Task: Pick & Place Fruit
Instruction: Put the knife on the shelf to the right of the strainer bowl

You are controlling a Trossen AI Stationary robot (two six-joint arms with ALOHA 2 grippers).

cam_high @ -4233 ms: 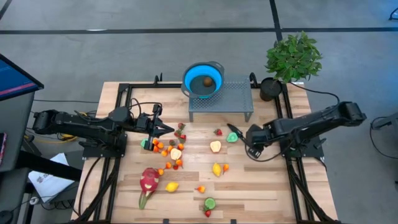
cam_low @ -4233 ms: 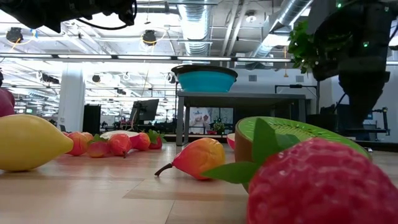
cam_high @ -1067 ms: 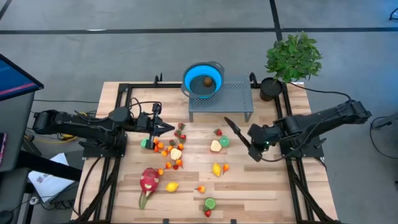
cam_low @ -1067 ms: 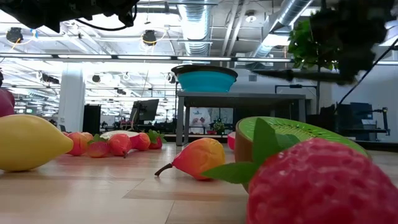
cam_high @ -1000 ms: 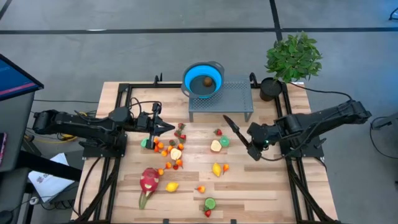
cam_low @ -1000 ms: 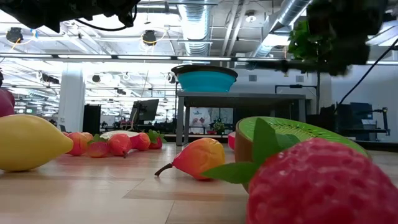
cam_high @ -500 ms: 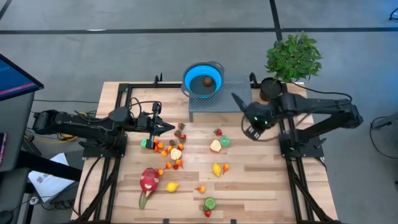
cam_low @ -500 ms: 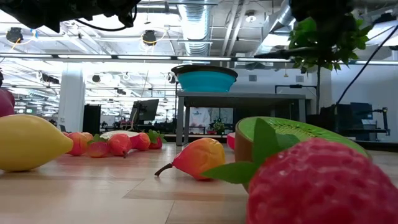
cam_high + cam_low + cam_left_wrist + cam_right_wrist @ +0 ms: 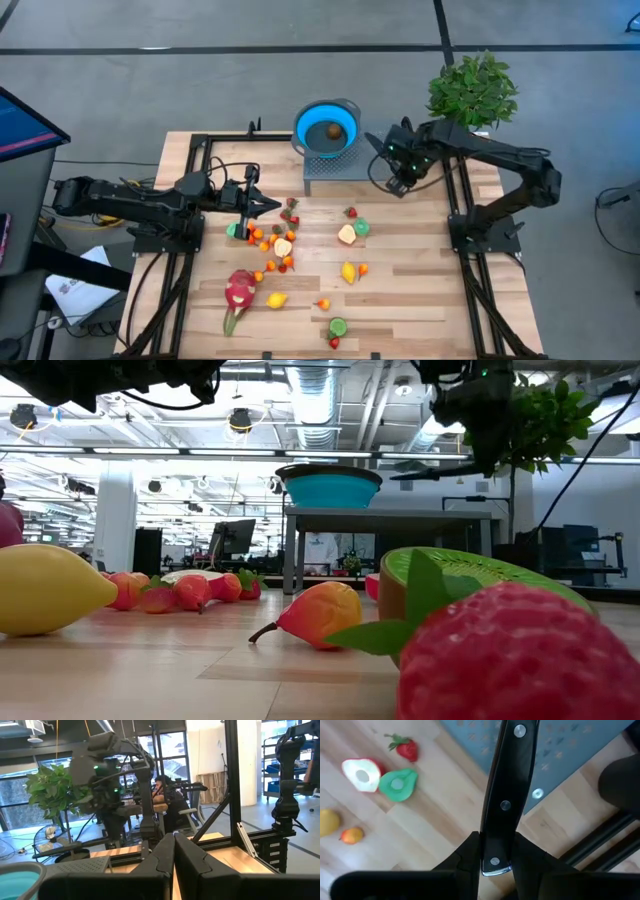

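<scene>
Black-handled knife [image 9: 503,795], clamped in my right claw [image 9: 397,172], has risen from beside the fruit [image 9: 347,234] to above the grey rack [image 9: 365,160]; left claw [image 9: 262,207] waits shut; fruit remains on worktop [image 9: 420,300].

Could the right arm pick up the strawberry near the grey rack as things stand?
Probably not yet: the right gripper is shut on the black-handled knife, above the grey rack. The strawberry lies in the open, so only the occupied fingers stand in the way.
</scene>
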